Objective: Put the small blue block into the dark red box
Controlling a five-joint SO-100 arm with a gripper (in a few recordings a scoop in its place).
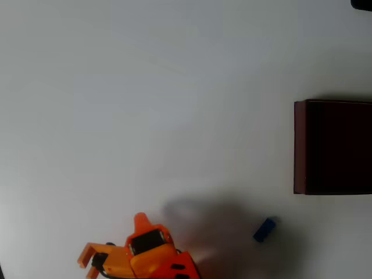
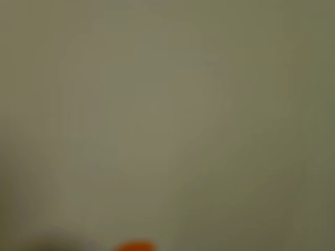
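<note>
The small blue block (image 1: pixel 265 229) lies flat on the white table near the lower right in the overhead view, tilted diagonally. The dark red box (image 1: pixel 299 148) stands at the right edge, above the block and apart from it, with thin maroon walls and a nearly black inside. My orange gripper (image 1: pixel 139 224) is at the bottom edge, well left of the block and touching nothing. How its jaws stand is unclear from above. The wrist view is a blur of pale table with an orange fingertip (image 2: pixel 134 246) at the bottom edge.
A soft grey shadow (image 1: pixel 209 221) lies on the table between the gripper and the block. A dark object (image 1: pixel 363 3) pokes in at the top right corner. The white table (image 1: pixel 145 104) stretches up and left.
</note>
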